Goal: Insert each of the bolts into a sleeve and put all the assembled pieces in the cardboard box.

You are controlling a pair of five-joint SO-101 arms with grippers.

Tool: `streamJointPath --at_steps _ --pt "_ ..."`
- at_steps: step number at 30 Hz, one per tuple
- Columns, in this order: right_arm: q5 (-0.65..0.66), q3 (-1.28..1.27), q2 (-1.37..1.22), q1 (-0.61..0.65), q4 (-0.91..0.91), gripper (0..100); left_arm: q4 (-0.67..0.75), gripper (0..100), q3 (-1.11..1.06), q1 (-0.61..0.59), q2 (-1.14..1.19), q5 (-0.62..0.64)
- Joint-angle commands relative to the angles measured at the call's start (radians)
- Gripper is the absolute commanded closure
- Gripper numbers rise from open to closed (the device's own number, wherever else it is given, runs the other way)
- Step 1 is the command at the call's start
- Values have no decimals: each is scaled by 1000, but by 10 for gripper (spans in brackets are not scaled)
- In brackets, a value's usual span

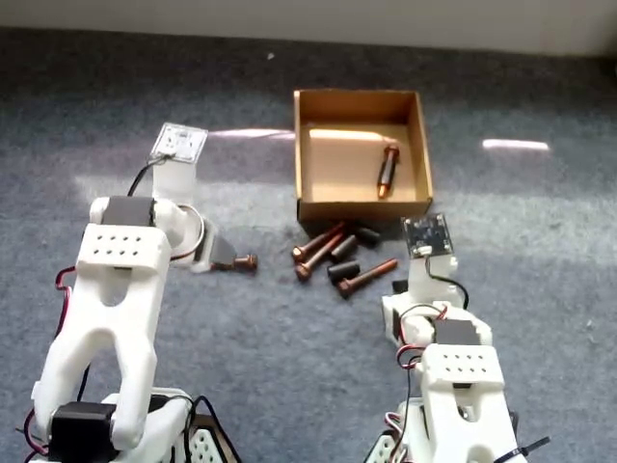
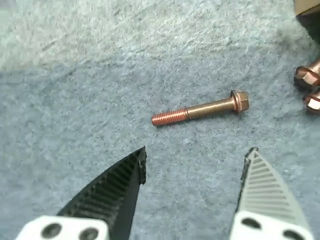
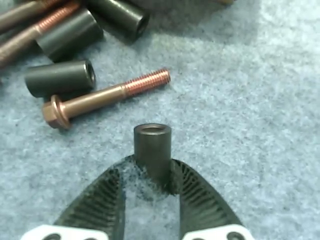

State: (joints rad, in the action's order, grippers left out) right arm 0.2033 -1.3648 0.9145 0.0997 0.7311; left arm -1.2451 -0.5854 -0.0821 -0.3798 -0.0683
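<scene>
Left tool (image 2: 196,152) open, 1 bolt (image 2: 200,108) lying crosswise just ahead of its jaws; right tool (image 3: 150,172) clamps 1 sleeve (image 3: 152,145), bore outward.

The counter (image 1: 289,386) wears a grey-blue, carpet-like nap. A pale strip (image 1: 434,19), perhaps a wall's foot, runs along the frame's top edge. Bright light streaks (image 1: 516,146) lie at upper right and upper middle.

Left gripper (image 2: 196,152): jaws spread wide. Right gripper (image 3: 151,167): jaws clamped around a sleeve (image 3: 152,142) projecting past the tips.
</scene>
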Motion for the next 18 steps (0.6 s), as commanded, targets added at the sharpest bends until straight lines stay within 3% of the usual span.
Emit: streamJointPath --at_steps 1,5,11,18 --pt "-5 5 28 -12 -27 993 18 695 99 -10 -28 -232" --pt "-5 5 28 -12 -27 993 18 695 140 -10 10 -374" --pt "-5 5 28 -12 -27 993 -8 761 300 -10 306 -494" --pt "-5 4 28 -12 -27 993 -54 765 464 36 545 -661"
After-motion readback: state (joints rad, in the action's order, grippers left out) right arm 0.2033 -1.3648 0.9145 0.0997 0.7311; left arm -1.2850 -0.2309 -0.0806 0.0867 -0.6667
